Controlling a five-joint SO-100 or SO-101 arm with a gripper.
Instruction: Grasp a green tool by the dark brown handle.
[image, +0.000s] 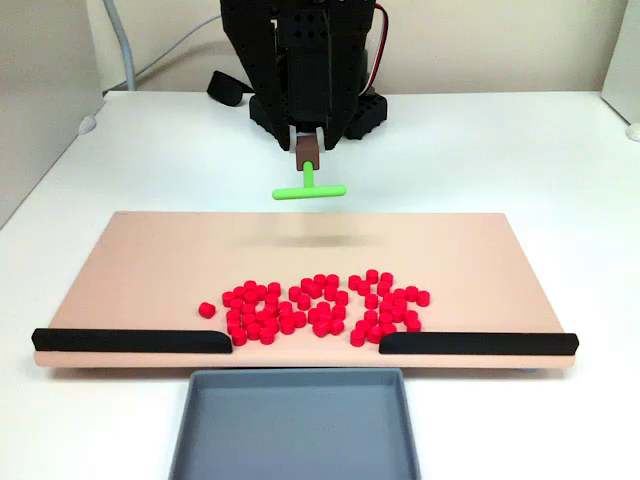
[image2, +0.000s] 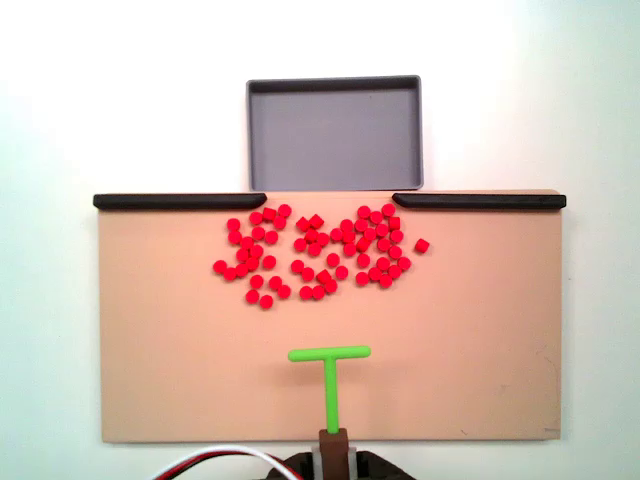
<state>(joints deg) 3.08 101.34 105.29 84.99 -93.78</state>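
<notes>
Above the tan board (image: 150, 250), the gripper (image: 308, 148) is clamping the dark brown handle (image: 307, 151), the green tool (image: 310, 187) pointing toward the red cylinders (image: 320, 305).

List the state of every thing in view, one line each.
Gripper: shut on the dark brown handle.
Green tool: held by its handle, crossbar forward, apparently lifted off the board.
Red cylinders: loose, clustered on the board near the black bars.
Black bars: lying along the board edge, gap between them.
Grey tray: empty.
Board: flat on the table.
</notes>
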